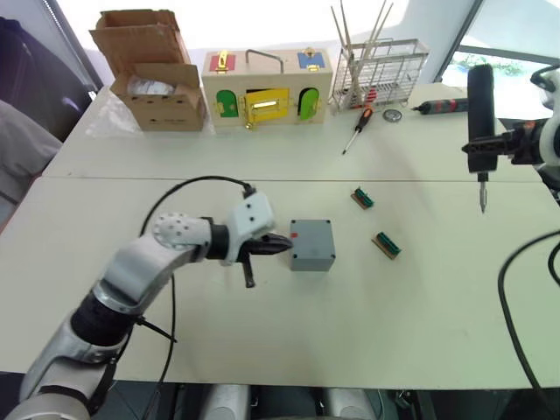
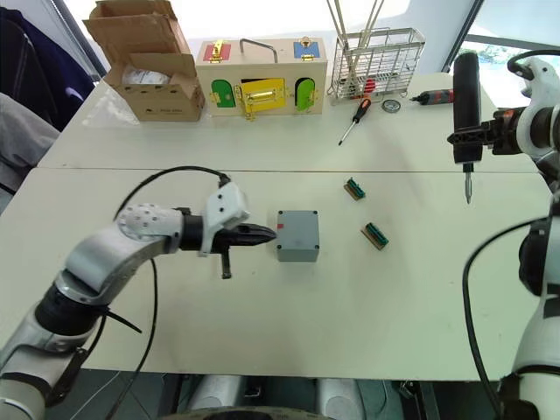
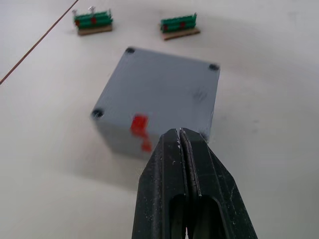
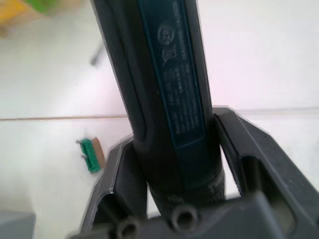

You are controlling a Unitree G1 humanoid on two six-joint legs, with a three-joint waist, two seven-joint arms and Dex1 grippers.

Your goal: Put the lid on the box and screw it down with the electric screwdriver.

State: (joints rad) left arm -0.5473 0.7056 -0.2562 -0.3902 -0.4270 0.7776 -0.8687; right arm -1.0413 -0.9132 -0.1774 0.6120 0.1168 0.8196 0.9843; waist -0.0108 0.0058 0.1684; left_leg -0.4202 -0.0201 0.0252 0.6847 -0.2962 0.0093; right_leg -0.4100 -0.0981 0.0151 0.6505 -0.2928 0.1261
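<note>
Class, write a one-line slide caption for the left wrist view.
Shut left pincer at the red-marked edge of the lidded grey box, with two green connector blocks on the table beyond.

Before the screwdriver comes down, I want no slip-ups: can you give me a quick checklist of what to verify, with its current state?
1. Lid seated on box: ok, flush, corner holes showing.
2. Screws in the holes: cannot tell.
3. Screwdriver gripped by right end effector: ok, upright, bit pointing down.
4. Bit over a corner hole: not ok, it hangs well off to the box's right.
5. Left end effector steadying box: not yet, shut, tips at the side with the red mark.
6. Path clear: not ok, two green parts lie between.
</note>
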